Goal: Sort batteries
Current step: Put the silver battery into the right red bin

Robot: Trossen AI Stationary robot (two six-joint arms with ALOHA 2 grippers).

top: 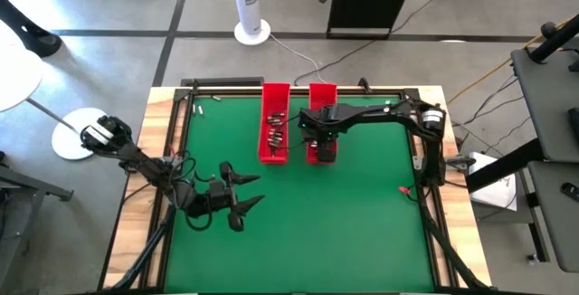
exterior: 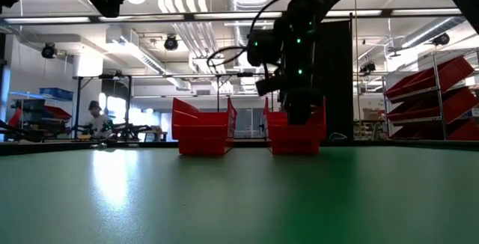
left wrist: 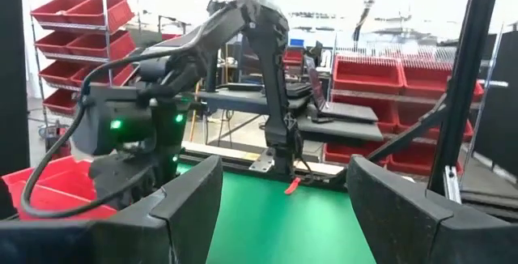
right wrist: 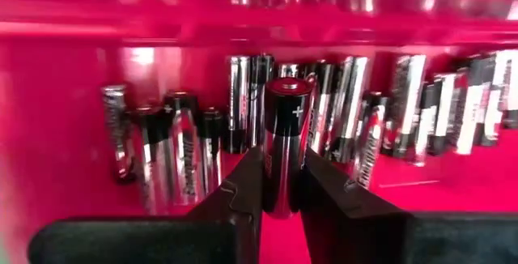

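Two long red trays stand side by side at the table's far middle, the left tray (top: 274, 125) and the right tray (top: 323, 91). Several silvery and dark batteries (right wrist: 174, 155) lie on the right tray's floor, and others (top: 276, 132) in the left tray. My right gripper (top: 324, 150) reaches down into the right tray (exterior: 296, 135), shut on one dark battery (right wrist: 285, 126). My left gripper (top: 246, 200) hovers open over the green mat at the near left, nothing between its fingers (left wrist: 194, 207). My right gripper pinches one battery by its sides (right wrist: 282, 179) between the two fingers, near one end. The fingers come from above, pointing steeply down, and the battery lies across them. Its free end (right wrist: 287, 90) sticks out to the side of the fingers, facing up toward the wrist camera. Whether that end touches the other batteries I cannot tell.
A few loose batteries (top: 197, 110) lie on the mat at the far left corner. A small red object (top: 404, 189) sits near the right edge. The raised table frame (top: 298, 85) runs behind the trays. A wide stretch of green mat (top: 317, 232) lies between the trays and the near edge.
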